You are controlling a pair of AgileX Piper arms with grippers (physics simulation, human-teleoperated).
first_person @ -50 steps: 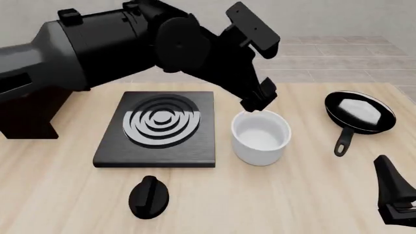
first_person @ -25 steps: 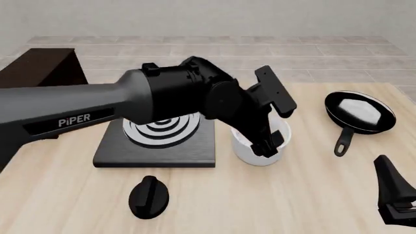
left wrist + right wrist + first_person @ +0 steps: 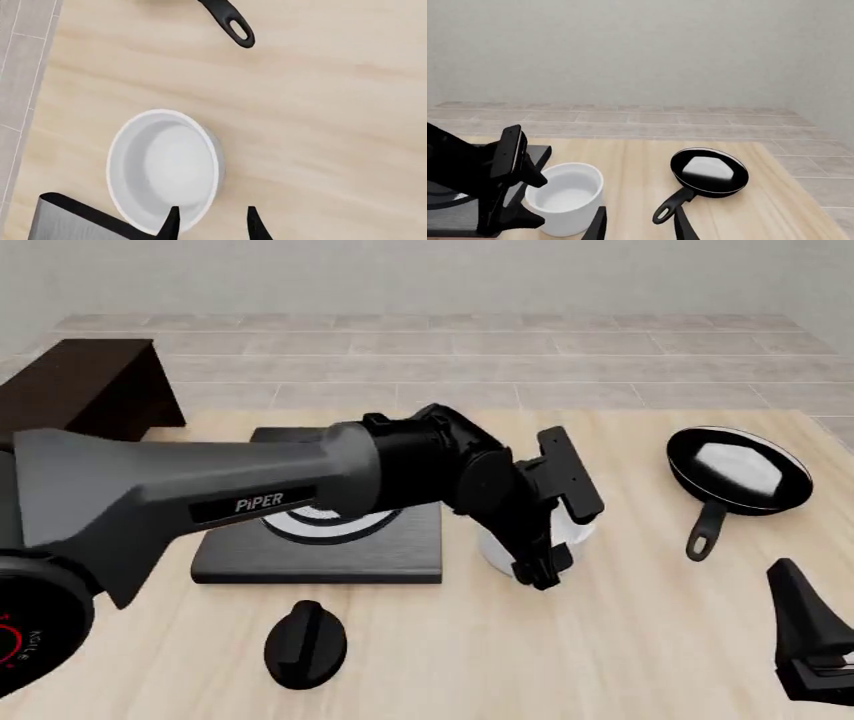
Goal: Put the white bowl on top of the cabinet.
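Note:
The white bowl (image 3: 163, 167) stands upright on the table just right of the stove plate. In the front view my left arm hides most of the white bowl (image 3: 579, 535). My left gripper (image 3: 541, 570) is low at the bowl's near side. In the left wrist view my left gripper (image 3: 212, 227) is open and straddles the rim, one finger over the inside and one outside the wall. The dark cabinet (image 3: 94, 390) stands at the far left. My right gripper (image 3: 805, 640) sits open near the front right edge, holding nothing.
A black stove plate (image 3: 320, 545) with grey rings lies left of the bowl, with a black knob (image 3: 304, 643) in front of it. A black frying pan (image 3: 738, 470) lies at the right, its handle (image 3: 233, 25) pointing toward the front.
My left arm has swung down and forward, carrying its gripper from above the bowl's back rim to low over its near rim. The bowl and right arm have not moved.

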